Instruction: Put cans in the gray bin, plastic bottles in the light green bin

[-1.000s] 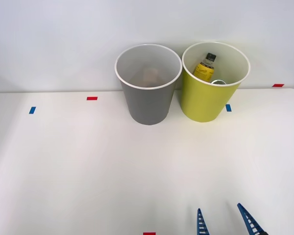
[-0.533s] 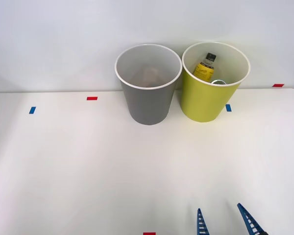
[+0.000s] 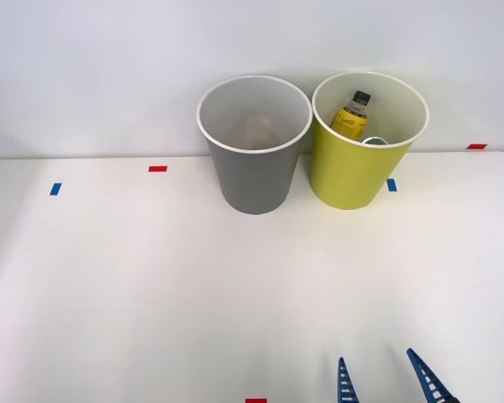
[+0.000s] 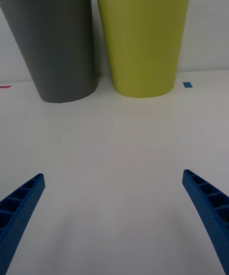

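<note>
Lime bin holding yellow bottle; gray bin beside it.
Right gripper spread wide, empty, well back; risk: knocking either light bin over on any careless advance.

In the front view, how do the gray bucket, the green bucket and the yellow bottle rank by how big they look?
1. The gray bucket and the green bucket: about alike, so no ranking between them.
2. The yellow bottle: clearly smallest, standing inside the green bucket, partly hidden by its wall.
</note>
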You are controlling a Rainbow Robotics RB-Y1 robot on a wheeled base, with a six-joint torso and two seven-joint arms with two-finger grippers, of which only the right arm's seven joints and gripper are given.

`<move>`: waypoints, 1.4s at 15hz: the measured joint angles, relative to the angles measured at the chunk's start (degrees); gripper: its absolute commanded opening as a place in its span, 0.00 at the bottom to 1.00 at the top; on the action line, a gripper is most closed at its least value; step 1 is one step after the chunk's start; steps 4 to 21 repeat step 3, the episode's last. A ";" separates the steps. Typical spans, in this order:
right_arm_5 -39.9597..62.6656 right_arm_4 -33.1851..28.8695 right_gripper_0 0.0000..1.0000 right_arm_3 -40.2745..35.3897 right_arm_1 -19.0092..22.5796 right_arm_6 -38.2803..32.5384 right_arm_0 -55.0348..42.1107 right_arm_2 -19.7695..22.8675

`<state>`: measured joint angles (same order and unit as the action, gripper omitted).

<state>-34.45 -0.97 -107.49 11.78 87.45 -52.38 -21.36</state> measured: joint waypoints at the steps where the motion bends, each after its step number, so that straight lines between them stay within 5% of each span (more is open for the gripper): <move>1: 0.00 0.00 1.00 0.00 0.00 0.00 0.00 0.00; 21: 0.00 0.00 1.00 0.00 0.00 0.00 0.00 0.00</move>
